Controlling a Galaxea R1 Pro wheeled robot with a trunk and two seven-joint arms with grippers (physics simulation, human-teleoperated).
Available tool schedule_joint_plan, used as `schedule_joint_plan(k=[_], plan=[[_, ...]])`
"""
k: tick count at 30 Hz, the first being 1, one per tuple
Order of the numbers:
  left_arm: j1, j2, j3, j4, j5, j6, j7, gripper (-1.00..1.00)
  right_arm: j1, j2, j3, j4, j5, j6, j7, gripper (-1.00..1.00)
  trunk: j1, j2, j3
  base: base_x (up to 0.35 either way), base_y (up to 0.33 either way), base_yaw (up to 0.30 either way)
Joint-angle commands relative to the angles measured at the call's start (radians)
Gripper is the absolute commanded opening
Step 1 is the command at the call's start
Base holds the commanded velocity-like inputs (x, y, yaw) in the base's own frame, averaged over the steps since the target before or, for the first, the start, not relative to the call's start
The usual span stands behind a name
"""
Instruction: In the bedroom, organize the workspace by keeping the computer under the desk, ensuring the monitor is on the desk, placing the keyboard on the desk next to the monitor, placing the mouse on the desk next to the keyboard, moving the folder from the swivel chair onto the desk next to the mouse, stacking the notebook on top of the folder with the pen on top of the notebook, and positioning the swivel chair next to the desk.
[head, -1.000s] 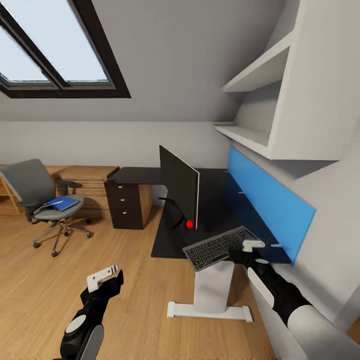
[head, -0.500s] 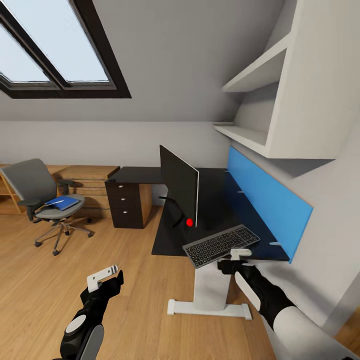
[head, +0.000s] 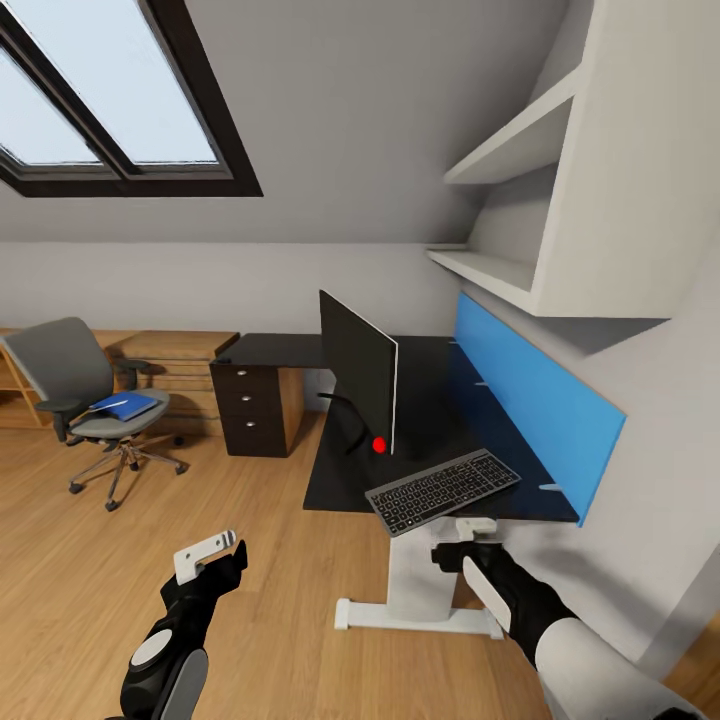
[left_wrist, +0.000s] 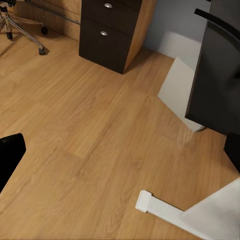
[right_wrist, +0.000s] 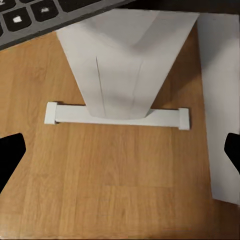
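Looking down from the head view, the keyboard (head: 443, 491) lies on the black tabletop (head: 430, 400) at its near edge, just beside the upright monitor (head: 358, 371), with one corner jutting past the edge. A red dot (head: 379, 446) shows at the monitor's lower corner. The right gripper (head: 466, 540) hangs just below the keyboard, off the tabletop edge, holding nothing; its jaws seem parted, though this angle is poor. The left gripper (head: 208, 556) hovers over the wooden floor (head: 150, 560), well apart from the keyboard, empty. The swivel chair (head: 85, 400) stands far from the keyboard, with the folder (head: 122, 407) on its seat.

In the left wrist view, the drawers (left_wrist: 107, 30) and the white leg (left_wrist: 175, 212) stand on the floor.

In the right wrist view, the black fingertips (right_wrist: 10, 155) sit wide apart at both edges, so the jaws are open, over the leg's foot (right_wrist: 117, 116); the keyboard edge (right_wrist: 45, 15) shows above.
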Motion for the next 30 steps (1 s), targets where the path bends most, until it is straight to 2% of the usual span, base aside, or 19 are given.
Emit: schedule_joint_plan(k=[1, 5, 9, 22, 30], plan=[[-0.001, 0.0, -0.002, -0.005, 0.009, 0.003, 0.007, 1.0, -0.002, 0.006, 0.008, 0.022, -0.002, 0.004, -0.009, 1.0, 0.0, -0.001, -0.001, 0.0, 0.0, 0.0], [-0.001, -0.001, -0.002, -0.016, 0.01, 0.003, 0.007, 1.0, -0.003, 0.016, 0.008, 0.05, 0.024, 0.003, -0.009, 1.0, 0.0, -0.001, -0.001, 0.0, 0.0, 0.0], [-0.001, -0.003, -0.005, -0.024, 0.01, 0.003, 0.007, 1.0, -0.004, 0.023, 0.006, 0.068, 0.051, 0.002, -0.008, 1.0, 0.015, -0.029, -0.014, 0.0, 0.0, 0.0], [-0.001, -0.004, -0.005, -0.025, 0.01, 0.003, 0.007, 1.0, -0.004, 0.025, 0.006, 0.072, 0.055, -0.022, -0.008, 1.0, 0.065, -0.12, -0.055, 0.0, 0.0, 0.0], [-0.001, -0.003, -0.004, -0.019, 0.01, 0.004, 0.008, 1.0, -0.004, 0.032, 0.007, 0.072, 0.056, -0.031, -0.008, 1.0, 0.065, -0.12, -0.055, 0.0, 0.0, 0.0]])
